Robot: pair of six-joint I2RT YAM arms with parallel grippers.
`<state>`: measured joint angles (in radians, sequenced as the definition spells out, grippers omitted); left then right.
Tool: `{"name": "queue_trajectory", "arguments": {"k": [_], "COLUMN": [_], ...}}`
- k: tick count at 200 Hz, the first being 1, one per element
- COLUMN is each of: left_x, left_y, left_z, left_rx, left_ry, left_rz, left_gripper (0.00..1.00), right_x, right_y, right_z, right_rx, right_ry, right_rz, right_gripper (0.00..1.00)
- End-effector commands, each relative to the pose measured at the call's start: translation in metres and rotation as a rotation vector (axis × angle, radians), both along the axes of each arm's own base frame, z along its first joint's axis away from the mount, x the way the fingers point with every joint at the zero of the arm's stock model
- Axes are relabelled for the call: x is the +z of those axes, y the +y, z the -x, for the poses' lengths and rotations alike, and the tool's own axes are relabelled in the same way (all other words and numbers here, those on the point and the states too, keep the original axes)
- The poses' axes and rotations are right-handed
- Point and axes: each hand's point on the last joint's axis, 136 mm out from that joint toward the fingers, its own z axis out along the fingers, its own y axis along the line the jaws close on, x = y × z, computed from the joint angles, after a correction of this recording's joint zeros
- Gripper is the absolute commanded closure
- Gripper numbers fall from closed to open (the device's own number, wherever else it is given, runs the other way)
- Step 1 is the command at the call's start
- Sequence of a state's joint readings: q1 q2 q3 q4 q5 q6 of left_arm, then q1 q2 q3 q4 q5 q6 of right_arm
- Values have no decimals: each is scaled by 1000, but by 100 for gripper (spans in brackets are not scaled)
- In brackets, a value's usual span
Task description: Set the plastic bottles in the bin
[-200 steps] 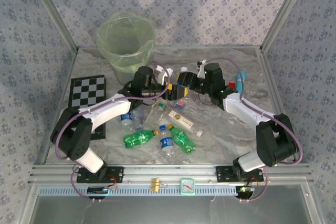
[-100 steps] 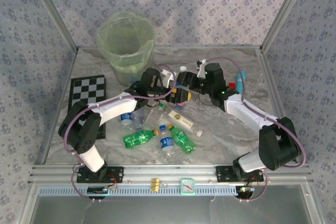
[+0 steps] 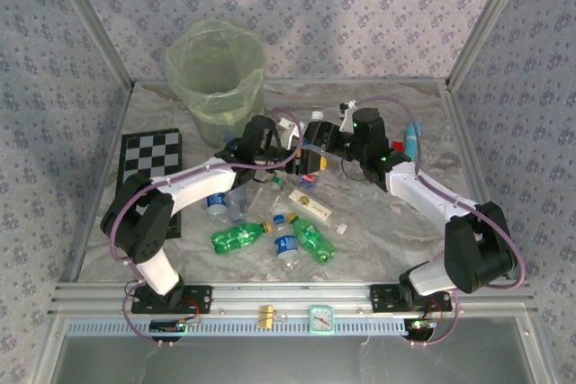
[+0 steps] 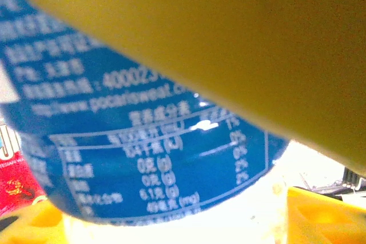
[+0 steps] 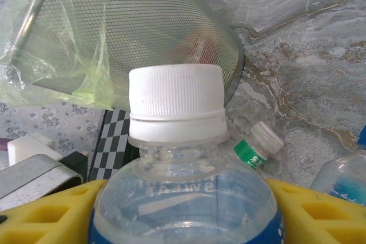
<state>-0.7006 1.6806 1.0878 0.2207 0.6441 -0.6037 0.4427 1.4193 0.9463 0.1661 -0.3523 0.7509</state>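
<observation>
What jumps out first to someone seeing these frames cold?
Both arms meet mid-table at one clear bottle with a blue label: its white cap rises between the yellow fingers of the right end effector, and what looks like the same label looms close in the left wrist view. Behind them stands the bag-lined bin, and green and clear bottles lie scattered on the marble nearer the bases.

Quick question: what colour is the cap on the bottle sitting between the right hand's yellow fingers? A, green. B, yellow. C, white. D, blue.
C: in the right wrist view, the bottle flanked by the right hand has a plain white ribbed cap.
</observation>
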Motion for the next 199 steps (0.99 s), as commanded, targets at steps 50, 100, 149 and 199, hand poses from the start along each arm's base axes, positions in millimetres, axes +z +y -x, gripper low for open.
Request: {"name": "queue_trajectory", "arguments": {"k": [50, 100, 149, 199], "left_x": [-5, 18, 91, 169], "left_y": [12, 30, 67, 123], "left_z": [-20, -34, -61, -99], "left_rx": [85, 112, 189, 372], "left_ry": [-28, -103, -366, -613], "left_rz": [-45, -93, -240, -313], "left_gripper": [45, 46, 47, 47], "right_x": [25, 21, 6, -2], "right_y": [-33, -61, -63, -59], "right_z": [4, 4, 1, 0], "right_rx": [-64, -141, -156, -130], "right_ry": [-50, -50, -2, 23], "right_rz": [-18, 37, 49, 71], "right_gripper": [14, 3, 0, 0]}}
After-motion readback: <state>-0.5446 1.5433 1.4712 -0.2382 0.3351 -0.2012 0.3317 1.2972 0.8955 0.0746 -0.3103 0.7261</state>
